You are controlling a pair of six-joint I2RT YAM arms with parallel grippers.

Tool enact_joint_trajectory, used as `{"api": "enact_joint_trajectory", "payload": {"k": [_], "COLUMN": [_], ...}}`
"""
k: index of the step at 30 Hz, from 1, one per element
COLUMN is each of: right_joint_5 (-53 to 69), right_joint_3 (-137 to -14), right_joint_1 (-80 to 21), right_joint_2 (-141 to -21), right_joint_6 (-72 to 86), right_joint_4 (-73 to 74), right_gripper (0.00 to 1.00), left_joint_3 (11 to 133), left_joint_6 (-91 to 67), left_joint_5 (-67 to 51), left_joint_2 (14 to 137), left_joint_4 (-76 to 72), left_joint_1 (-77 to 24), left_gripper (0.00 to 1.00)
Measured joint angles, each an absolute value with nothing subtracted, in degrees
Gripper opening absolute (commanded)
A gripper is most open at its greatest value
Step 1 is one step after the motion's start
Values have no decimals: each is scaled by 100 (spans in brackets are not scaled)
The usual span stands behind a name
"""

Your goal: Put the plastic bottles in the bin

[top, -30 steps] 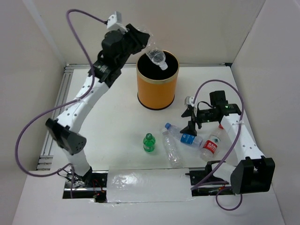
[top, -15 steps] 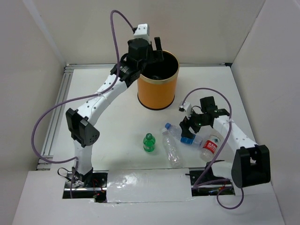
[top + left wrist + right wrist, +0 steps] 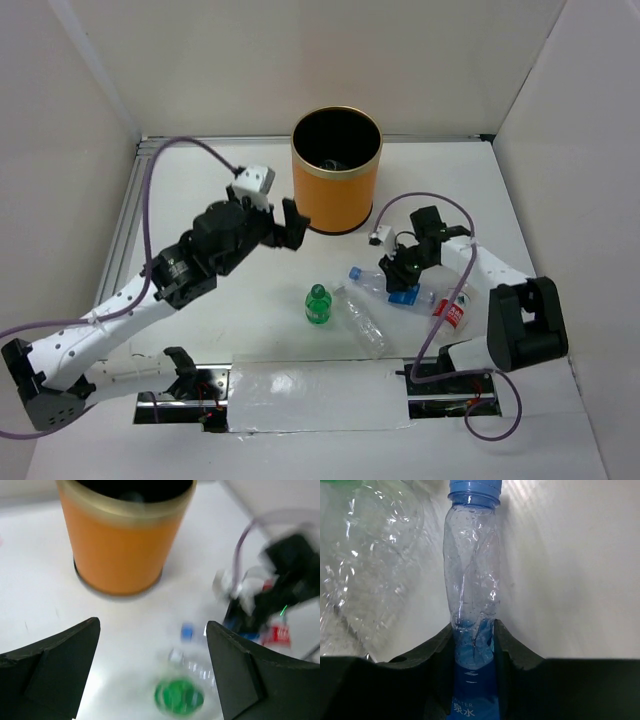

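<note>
Right claw (image 3: 473, 630): clamped on blue bottle (image 3: 470, 580), which lies on counter (image 3: 450, 180) toward near-right corner. Left claw (image 3: 152, 625): apart, empty, beside bin (image 3: 120, 545) near far edge. Step: grasp. Next, likely: lift, carry over bin, release.

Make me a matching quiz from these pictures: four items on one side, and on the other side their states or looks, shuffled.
1. left tool
2. right tool
3. green bottle
4. bin

A. orange, black inside
B. closed on the blue-capped bottle
C. open, holding nothing
D. on the table beside a clear bottle

Pairs: 1-C, 2-B, 3-D, 4-A
</note>
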State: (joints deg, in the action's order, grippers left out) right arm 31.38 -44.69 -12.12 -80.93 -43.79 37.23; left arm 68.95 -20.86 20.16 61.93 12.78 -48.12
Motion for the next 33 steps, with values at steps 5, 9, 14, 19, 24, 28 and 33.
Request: {"api": "enact_joint_trajectory", "payload": {"k": [5,9,14,19,24,28,33], "right_joint_5": [3623,4501,5564,5736,5395,5124,4928], "right_joint_3": [-5544,-6938,-7885,-8774,-9876,-10851,-11067], "right_joint_1": [-753,-296,-379,-950,-1459,-1579,-1531], "right_joint_2": [-7218,-6506,-6289,-7511,-9459,-10715,-11000], "right_joint_6": [-5146,-5557,-4517,-2993,-2397,-2062,-1737], "right_joint_4": [4521,4584,3387,1334,598,644,779], "right_gripper": [9,8,8,8,20,75,98], "left_joint_3": [5054,4383,4228,3800,3511,3498,3555], "left_joint_6": [-2869,-3256,-3472,-3448,-3332,-3173,-2941], "left_joint_5": [2119,2300,2578,2585,2554,2554,2547], "left_joint_2": [5402,5083,4917,4853,5028,5470,6316], "left_joint_4": [1581,1789,1699,1345,1015,593,71], "left_joint_1": [-5258,-5680,-6213,-6401,-6429,-6547,-6744], "left_gripper": [100,100,100,100,100,100,100]}}
